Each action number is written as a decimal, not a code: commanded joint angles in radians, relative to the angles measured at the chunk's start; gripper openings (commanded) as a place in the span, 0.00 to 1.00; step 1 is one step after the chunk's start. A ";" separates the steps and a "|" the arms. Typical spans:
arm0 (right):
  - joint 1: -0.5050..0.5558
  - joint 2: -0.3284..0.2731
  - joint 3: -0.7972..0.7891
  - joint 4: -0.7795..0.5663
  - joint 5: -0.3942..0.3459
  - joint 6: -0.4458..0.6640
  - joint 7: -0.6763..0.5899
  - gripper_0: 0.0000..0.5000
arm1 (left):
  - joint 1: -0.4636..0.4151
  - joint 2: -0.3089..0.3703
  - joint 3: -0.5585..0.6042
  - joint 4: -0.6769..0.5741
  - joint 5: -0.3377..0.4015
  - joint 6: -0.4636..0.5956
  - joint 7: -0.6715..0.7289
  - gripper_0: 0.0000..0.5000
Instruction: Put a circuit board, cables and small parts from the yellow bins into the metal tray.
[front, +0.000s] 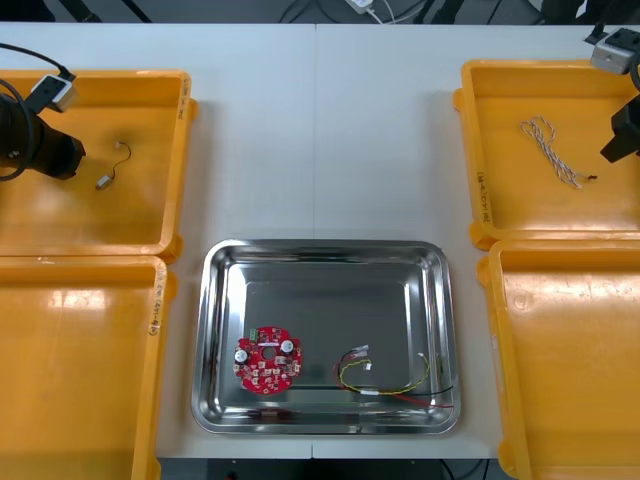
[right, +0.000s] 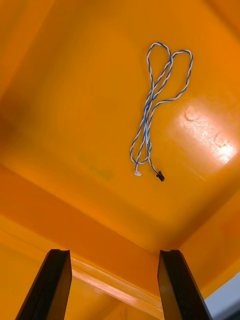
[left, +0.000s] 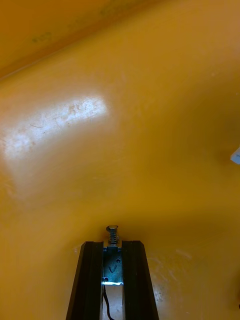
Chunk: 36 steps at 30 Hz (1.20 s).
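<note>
Left jaws clamp a small metal part (left: 112, 264) between them.

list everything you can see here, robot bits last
yellow bins: four, yellow, two each side
metal tray: one, shiny, between bins
circuit board: one, red, in tray
red and yellow cable: one, in tray
blue and white cable: one, far right bin
loose small metal part: one, grey, far left bin
held small metal part: one, silvery, gripped above far left bin
left gripper: one, black, shut on that part
right gripper: one, black, open, over far right bin
</note>
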 joint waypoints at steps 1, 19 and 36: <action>-0.067 -0.037 -0.029 0.052 0.011 -0.005 0.031 1.00 | 0.022 0.001 -0.009 -0.010 0.013 -0.009 -0.055 0.00; -0.232 0.071 -0.029 0.336 0.128 -0.150 0.097 1.00 | -0.021 0.093 -0.007 -0.098 0.042 0.150 -0.041 0.00; -0.248 0.095 0.049 0.499 0.126 -0.364 0.167 1.00 | -0.021 0.141 0.148 -0.306 0.025 0.448 0.065 0.00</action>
